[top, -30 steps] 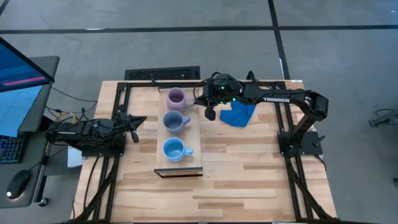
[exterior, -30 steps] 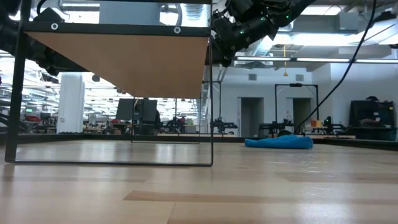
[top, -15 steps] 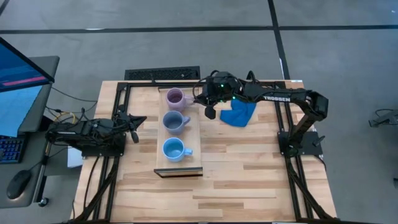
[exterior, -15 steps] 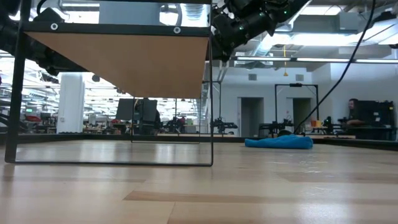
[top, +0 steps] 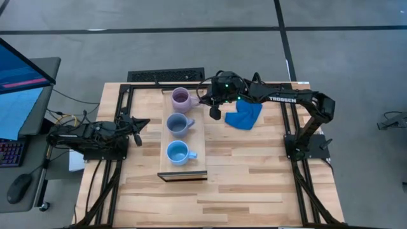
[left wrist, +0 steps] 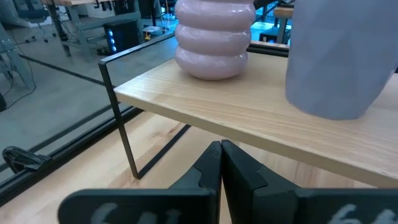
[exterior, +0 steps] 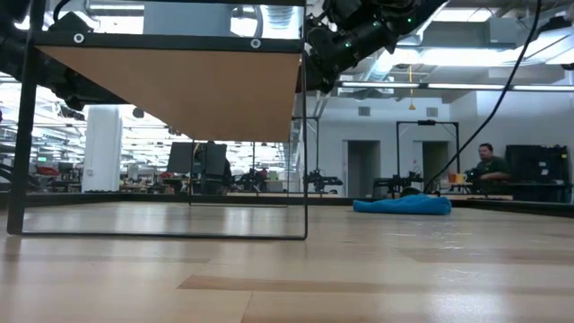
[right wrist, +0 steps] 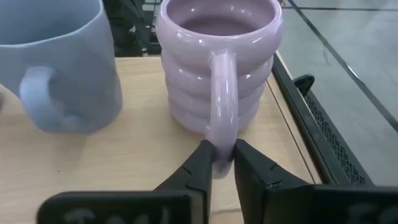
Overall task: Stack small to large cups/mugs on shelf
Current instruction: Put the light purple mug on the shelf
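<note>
Grey floor surrounds the wooden table (top: 254, 172) in the high view. On it stands the shelf (top: 182, 137) carrying three mugs in a row: the purple mug (top: 181, 99) at the far end, the slate mug (top: 179, 124) in the middle, the light blue mug (top: 178, 153) nearest the dark edge. The right gripper (top: 205, 102) reaches to the purple mug's handle side, with a blue cloth (top: 243, 115) just beside the arm. The left gripper (top: 141, 123) rests at the table's left edge, apart from the shelf.

Low view: the shelf's underside fills the upper left, the cloth lies farther back, and a person (exterior: 485, 164) sits in the room behind.

Left wrist view: its fingers (left wrist: 209, 169) are pressed together, empty, facing the shelf.

Right wrist view: its fingers (right wrist: 198, 167) are at the purple mug's handle (right wrist: 222, 99).
</note>
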Controlling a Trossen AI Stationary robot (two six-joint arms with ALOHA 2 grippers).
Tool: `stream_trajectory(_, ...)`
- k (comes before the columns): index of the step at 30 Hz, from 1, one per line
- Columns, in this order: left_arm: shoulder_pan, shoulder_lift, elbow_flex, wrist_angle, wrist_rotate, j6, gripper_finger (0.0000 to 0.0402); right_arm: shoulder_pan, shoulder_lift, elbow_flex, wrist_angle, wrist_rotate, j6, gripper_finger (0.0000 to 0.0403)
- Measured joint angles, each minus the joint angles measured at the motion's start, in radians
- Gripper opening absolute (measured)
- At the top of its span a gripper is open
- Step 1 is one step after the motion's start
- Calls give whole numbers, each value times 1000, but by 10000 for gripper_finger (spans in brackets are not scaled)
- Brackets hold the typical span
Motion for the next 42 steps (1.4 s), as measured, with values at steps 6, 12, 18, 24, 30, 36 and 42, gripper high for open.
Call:
stream_trajectory(6,0,0,0,0,0,-1,0,-14,0,0,0,4,-7,105)
stream_trajectory(12,0,0,0,0,0,-1,0,-34,0,-1,15,7,-9,132)
stream_trajectory(18,0,0,0,0,0,-6,0,-47,0,-1,15,4,-8,138)
stream_trajectory(24,0,0,0,0,0,-8,0,-51,0,-1,29,4,-26,133)
stream_trajectory(30,0,0,0,0,6,-17,0,-54,0,-2,29,23,-26,134)
stream_trajectory(36,0,0,0,0,7,-19,0,-53,0,-2,29,53,-26,132)
stream_trajectory(42,0,0,0,-1,8,-18,0,-37,-5,-3,-7,52,-25,133)
